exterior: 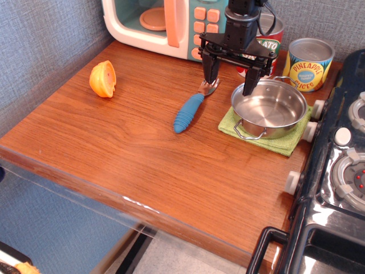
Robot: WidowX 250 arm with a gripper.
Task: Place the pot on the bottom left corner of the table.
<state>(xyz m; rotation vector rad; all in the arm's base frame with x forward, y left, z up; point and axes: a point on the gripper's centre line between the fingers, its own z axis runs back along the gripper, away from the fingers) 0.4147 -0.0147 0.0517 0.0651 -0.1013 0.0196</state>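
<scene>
One pot (269, 108) sits on a green cloth (266, 132) at the right side of the table (131, 148), hard against the knobs of the black stove (336, 171). It is empty and upright, one wire handle toward the front and one toward the back.

The gripper (230, 78) hangs above the pot's left rim with its two fingers spread apart, holding nothing. One finger is over the tines of the fork (193, 107); the other is at the pot's rim, and contact cannot be judged.

Surroundings: one fork with a blue ribbed handle lies just left of the cloth. Two cans stand behind the pot: a tomato sauce can (264, 44), partly hidden by the arm, and a pineapple can (308, 63). One toy microwave (171, 25) stands at the back with its door closed. One orange half (103, 79) lies near the left wall, well apart from the pot.

The near left part of the table shows bare wood.
</scene>
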